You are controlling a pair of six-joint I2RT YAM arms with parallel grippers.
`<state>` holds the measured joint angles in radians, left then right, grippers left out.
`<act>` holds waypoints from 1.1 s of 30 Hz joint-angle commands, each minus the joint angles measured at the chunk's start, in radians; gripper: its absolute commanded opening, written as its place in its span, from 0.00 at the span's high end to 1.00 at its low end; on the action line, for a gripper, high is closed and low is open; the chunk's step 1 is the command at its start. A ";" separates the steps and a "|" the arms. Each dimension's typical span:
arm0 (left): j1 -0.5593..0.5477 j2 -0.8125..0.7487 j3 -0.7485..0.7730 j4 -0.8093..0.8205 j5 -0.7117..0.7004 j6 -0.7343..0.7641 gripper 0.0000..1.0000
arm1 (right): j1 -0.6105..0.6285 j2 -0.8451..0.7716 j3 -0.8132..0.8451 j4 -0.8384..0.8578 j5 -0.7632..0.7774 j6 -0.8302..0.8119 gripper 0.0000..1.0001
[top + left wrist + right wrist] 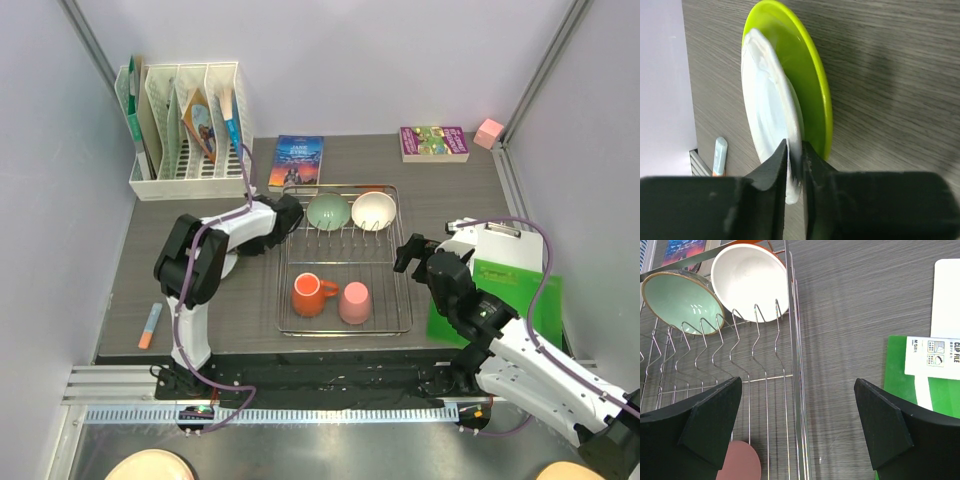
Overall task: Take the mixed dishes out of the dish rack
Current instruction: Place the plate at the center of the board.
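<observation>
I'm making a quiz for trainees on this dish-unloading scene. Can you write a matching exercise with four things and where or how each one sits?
Things:
1. white plate
2. green bowl
3. pink cup
4. blue book

Places or states:
A. flat on the table, behind the rack
B. pinched by its rim in the left claw
C. standing on edge at the back of the rack
D. upside down at the front of the rack

Pairs: 1-B, 2-C, 3-D, 4-A
</observation>
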<state>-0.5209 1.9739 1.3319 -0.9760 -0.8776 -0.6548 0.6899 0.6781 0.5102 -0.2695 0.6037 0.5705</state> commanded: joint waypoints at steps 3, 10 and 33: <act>0.013 -0.036 0.018 0.010 -0.015 0.007 0.68 | 0.000 -0.006 -0.001 0.030 0.007 -0.004 0.00; 0.013 -0.102 0.055 -0.018 -0.027 0.009 0.29 | 0.000 0.014 0.007 0.033 0.001 -0.004 0.00; -0.090 -0.495 0.133 0.293 0.381 0.156 0.17 | 0.000 0.073 0.073 0.050 -0.005 -0.011 0.00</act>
<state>-0.5972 1.5982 1.5341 -0.9672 -0.7666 -0.5964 0.6899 0.7376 0.5224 -0.2619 0.5983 0.5701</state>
